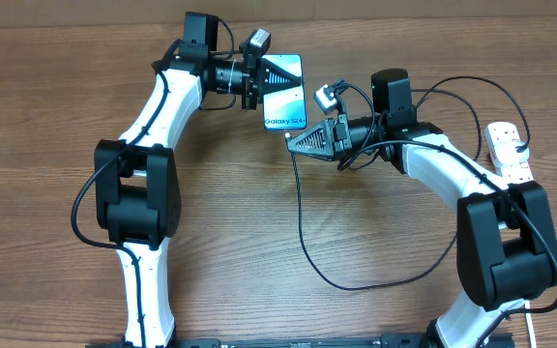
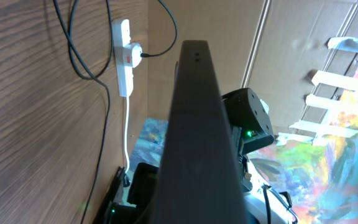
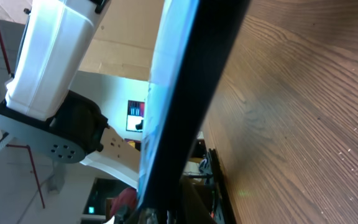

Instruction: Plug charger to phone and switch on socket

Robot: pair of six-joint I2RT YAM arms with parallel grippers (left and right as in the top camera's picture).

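Note:
The phone (image 1: 286, 108) is held up off the table at the back centre, turquoise screen upward, with my left gripper (image 1: 277, 79) shut on its far end. My right gripper (image 1: 294, 143) is shut on the plug end of the charger (image 1: 301, 222), right at the phone's near edge. From there the thin black cable loops across the table toward the socket (image 1: 506, 145) at the right edge. In the left wrist view the phone's dark body (image 2: 194, 124) fills the middle, and the socket (image 2: 123, 53) shows a red switch and a white plug with a black cable. In the right wrist view the phone (image 3: 166, 99) is edge-on; the port is hidden.
A thick white cord (image 2: 127, 130) runs from the socket to the table edge. The charger cable's slack loop (image 1: 356, 285) lies between the two arm bases. The left arm's white link (image 3: 55, 56) rises behind the phone.

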